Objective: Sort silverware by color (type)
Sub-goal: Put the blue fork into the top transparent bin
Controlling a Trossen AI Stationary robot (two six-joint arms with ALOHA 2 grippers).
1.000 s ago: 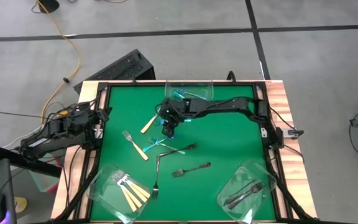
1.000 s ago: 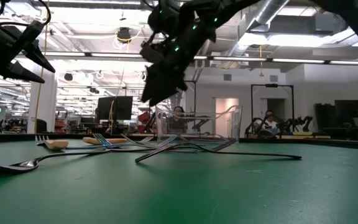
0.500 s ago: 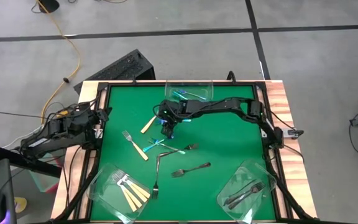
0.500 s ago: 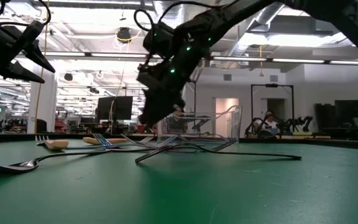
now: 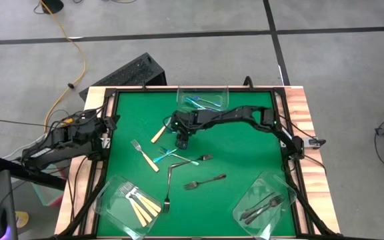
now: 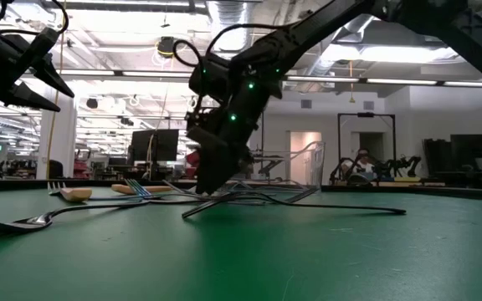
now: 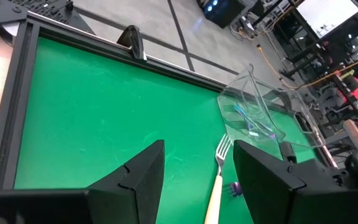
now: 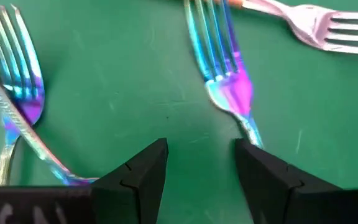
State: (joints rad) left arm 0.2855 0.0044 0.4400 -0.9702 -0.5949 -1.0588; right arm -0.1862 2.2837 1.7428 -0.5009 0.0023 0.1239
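High view: your right gripper sits low over the green mat, just behind the loose blue forks. Left gripper waits at the left edge.

Low view: right gripper nearly touches the mat beside the fork pile.

Right wrist view: fingers spread narrowly, empty; one iridescent fork head lies just ahead of the gap, another off to one side.

Left wrist view: fingers apart, empty.
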